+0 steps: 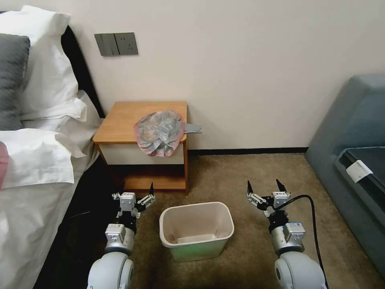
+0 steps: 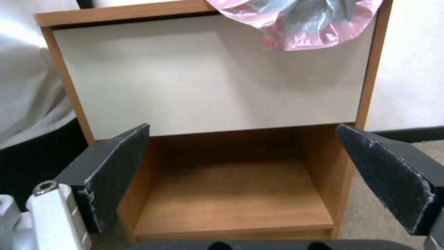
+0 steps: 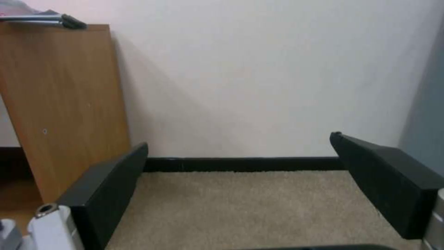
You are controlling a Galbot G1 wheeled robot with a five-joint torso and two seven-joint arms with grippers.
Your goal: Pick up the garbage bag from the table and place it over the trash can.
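Observation:
The garbage bag (image 1: 159, 132), crumpled grey plastic with a pink rim, lies on the right front part of the table (image 1: 120, 122) and droops over its white drawer front; its rim hangs down in the left wrist view (image 2: 305, 24). The cream trash can (image 1: 196, 229) stands on the carpet in front of the table, nothing inside. My left gripper (image 1: 134, 192) hovers low, left of the can, open, facing the table's lower shelf (image 2: 231, 194). On the other side of the can, my right gripper (image 1: 264, 187) is open too, facing the wall.
A bed with white pillows (image 1: 36, 132) borders the left. A grey-blue sofa (image 1: 353, 160) stands at the right. A thin dark flat object (image 1: 192, 128) juts past the table's right edge. Carpet (image 1: 248, 176) lies open between the table and sofa.

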